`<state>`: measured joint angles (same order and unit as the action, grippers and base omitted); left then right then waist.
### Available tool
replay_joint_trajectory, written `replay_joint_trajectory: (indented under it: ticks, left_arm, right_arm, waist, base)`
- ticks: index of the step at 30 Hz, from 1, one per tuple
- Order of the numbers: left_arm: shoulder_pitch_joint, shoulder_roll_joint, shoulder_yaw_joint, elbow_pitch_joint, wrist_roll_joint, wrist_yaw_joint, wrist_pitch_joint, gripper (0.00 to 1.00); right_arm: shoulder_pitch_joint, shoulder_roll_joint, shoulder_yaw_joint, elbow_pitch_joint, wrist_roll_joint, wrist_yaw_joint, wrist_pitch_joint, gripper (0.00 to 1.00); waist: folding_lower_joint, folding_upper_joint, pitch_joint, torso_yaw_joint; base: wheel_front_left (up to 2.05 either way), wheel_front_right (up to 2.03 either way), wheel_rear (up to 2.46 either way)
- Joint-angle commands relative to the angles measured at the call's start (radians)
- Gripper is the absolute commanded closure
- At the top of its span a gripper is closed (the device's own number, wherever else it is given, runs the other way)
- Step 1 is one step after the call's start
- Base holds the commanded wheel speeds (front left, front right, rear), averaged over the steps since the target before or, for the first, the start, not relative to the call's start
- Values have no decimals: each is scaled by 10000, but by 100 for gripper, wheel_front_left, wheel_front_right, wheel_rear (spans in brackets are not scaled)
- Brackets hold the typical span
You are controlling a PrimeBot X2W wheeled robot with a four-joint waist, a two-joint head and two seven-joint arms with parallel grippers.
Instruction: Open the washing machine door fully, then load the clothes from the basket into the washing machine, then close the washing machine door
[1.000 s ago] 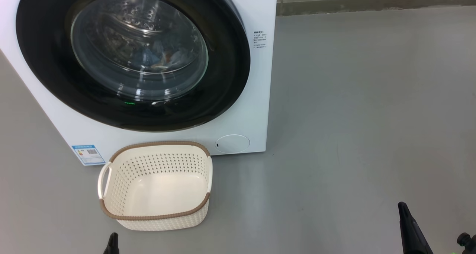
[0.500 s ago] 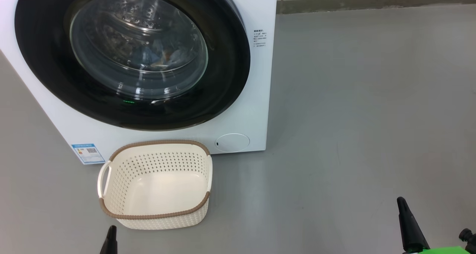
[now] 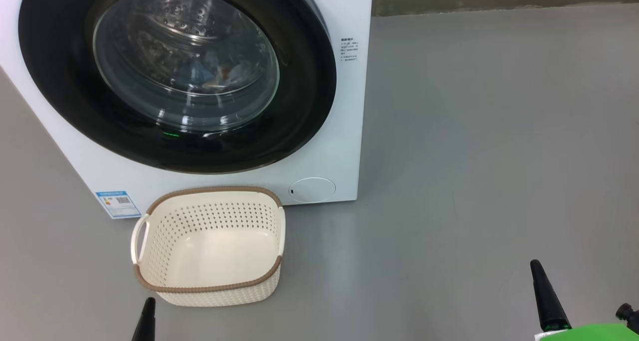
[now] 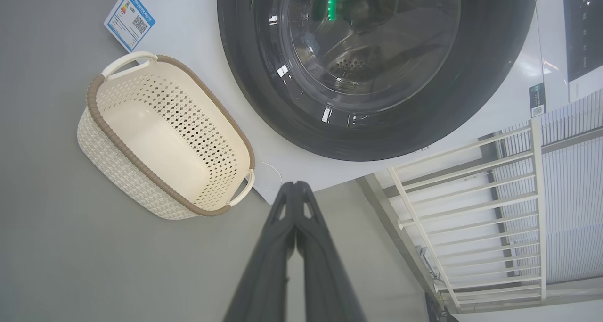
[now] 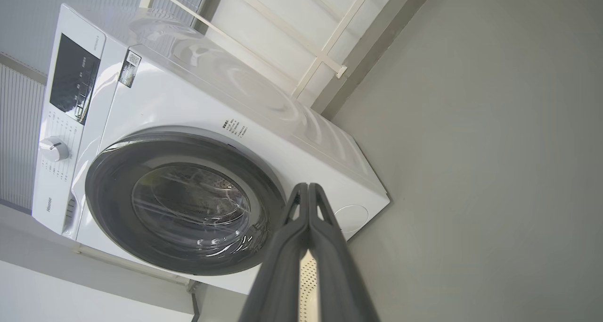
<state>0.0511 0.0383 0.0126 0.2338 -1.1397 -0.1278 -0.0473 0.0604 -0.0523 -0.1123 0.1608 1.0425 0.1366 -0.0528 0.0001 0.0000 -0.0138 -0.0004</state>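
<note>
Looking down from the head cam: door (image 3: 177, 76) sits flush on the washer (image 3: 344, 131) front, and the clothes (image 3: 219, 74) show as a blue-and-orange bundle behind its glass, low in the drum. Basket (image 3: 209, 189) stands on the floor just in front of the washer, below the door, w/ nothing in it. L gripper (image 3: 148, 303) and R gripper (image 3: 535, 267) both sit well back from the washer, touching nothing. L wrist cam: L gripper's fingers are pressed together tip to tip, holding nothing, aimed at the washer's lower corner by the small round flap (image 4: 268, 180); basket is just beside that corner. R wrist cam: R gripper likewise closed on nothing, pointing at the washer's front; door lies against that front all round. Judgement: all three steps look done. If the door had to be worked: it's stiff and hinged, and the latch prob needs a firm tug. The glossy rim is slick and the glass shouldn't take knocks, so hook a finger behind the rim edge opposite the hinge; can't tell which side that is. Clothes are soft, light, floppy; pinch a fold, not a flat face.
</note>
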Motion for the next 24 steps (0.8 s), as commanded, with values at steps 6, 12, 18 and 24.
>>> replay_joint_trajectory:
  ticks: [6,12,18,24]
  left_arm:
    - [-649,191,331,-146,-723,-19,216,100]
    - [-781,200,402,-110,-1309,-20,392,100]
    - [-913,209,473,-74,-1897,-22,570,100]
    - [-1024,215,534,-43,-2386,-23,719,100]
  right_arm:
    - [-596,-156,171,-78,911,-39,214,100]
    - [-747,-157,180,50,1615,-42,391,100]
    - [-899,-156,187,179,2322,-45,570,100]
    - [-1026,-155,192,287,2910,-47,720,100]
  waist:
    - [-1,0,21,1]
    - [-1,0,42,1]
    - [-1,0,64,2]
    - [-1,0,81,2]
  base:
    - [0,0,0]
    - [0,0,0]
    - [0,0,0]
    - [0,0,0]
